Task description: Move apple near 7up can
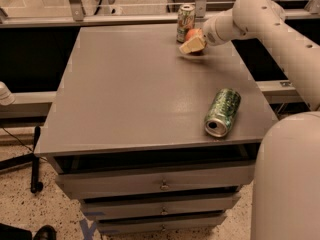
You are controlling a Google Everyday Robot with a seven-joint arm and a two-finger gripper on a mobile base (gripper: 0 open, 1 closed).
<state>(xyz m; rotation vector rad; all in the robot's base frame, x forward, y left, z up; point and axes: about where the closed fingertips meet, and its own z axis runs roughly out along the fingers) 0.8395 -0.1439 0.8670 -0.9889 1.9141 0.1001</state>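
Observation:
The apple (193, 34), red-orange, sits at the far right of the grey table (130, 89), right beside the 7up can (185, 22), a pale can with green lettering standing upright at the back edge. My gripper (193, 42) reaches in from the right and is open around the apple, with one cream finger (191, 45) across its front. The other finger is hidden behind the apple. The apple is at or just above the tabletop, with a small shadow under it.
A dark green mottled can (223, 111) lies on its side near the table's front right corner, open end toward me. My white arm (280, 29) spans the right side. A rail and glass run behind the table. Drawers (160, 184) are below.

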